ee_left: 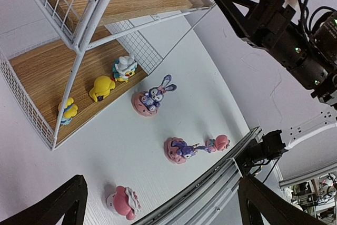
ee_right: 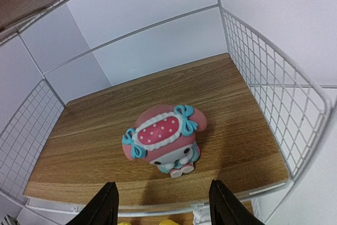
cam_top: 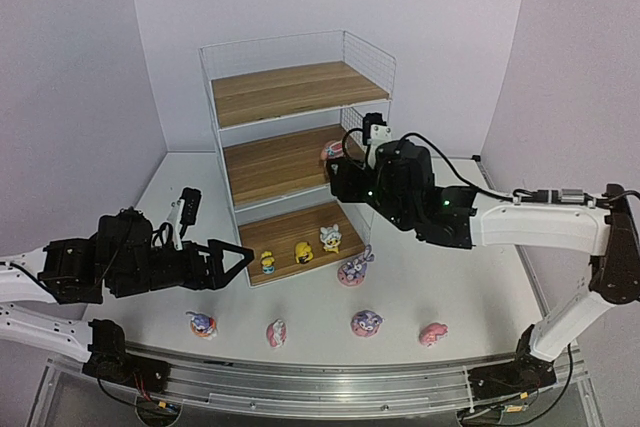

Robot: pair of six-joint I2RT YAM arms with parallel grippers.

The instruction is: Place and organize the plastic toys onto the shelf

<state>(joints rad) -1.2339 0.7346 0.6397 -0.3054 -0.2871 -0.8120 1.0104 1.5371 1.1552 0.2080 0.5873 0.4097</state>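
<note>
Four toys (cam_top: 276, 332) lie in a row on the bench (cam_top: 430, 287) nearest the arms, with the left tool (ee_left: 160, 183) above it, spread wide and empty. Behind them a purple bunny (cam_top: 355, 269) stands just beside the shelf (cam_top: 290, 92), whose bottom board carries three small yellow figures (cam_top: 303, 251). On the middle board the right tool (ee_right: 163, 185), parted and empty, faces a pink-hatted figure (ee_right: 163, 140).

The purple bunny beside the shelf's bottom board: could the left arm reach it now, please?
Probably yes: the left gripper is open, and the purple bunny stands on open table, outside the shelf.

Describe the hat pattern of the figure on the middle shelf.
The hat is red with white dots, best seen from right wrist view.
</note>
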